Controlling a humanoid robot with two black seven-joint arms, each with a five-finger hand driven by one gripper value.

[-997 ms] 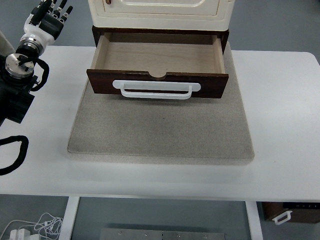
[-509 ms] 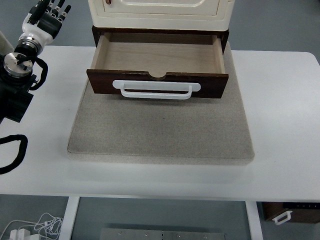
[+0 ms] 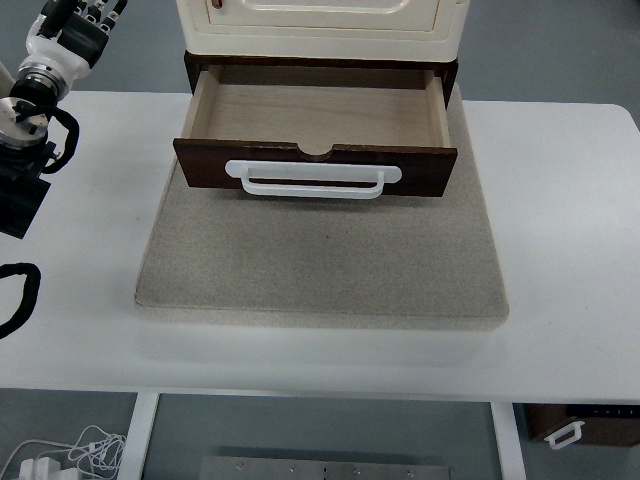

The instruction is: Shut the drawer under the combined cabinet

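A cream cabinet (image 3: 320, 25) stands at the back of a grey mat (image 3: 320, 260). Under it a dark brown drawer (image 3: 315, 165) is pulled out toward me, its light wooden inside bare. A white handle (image 3: 312, 180) runs across the drawer's front. My left hand (image 3: 75, 20) is at the top left corner, partly cut off by the picture's edge, well to the left of the drawer and touching nothing. Its forearm (image 3: 25, 110) runs down the left edge. The right arm does not show.
The mat lies on a white table (image 3: 570, 250). Black cable loops (image 3: 15, 300) hang by the left edge. Below the table's front edge are white cords (image 3: 70, 455) on the floor and a small brown box with a white handle (image 3: 575, 430).
My left hand and forearm have moved up and to the left, away from the drawer, so the fingers now run off the top edge. The drawer has not moved.
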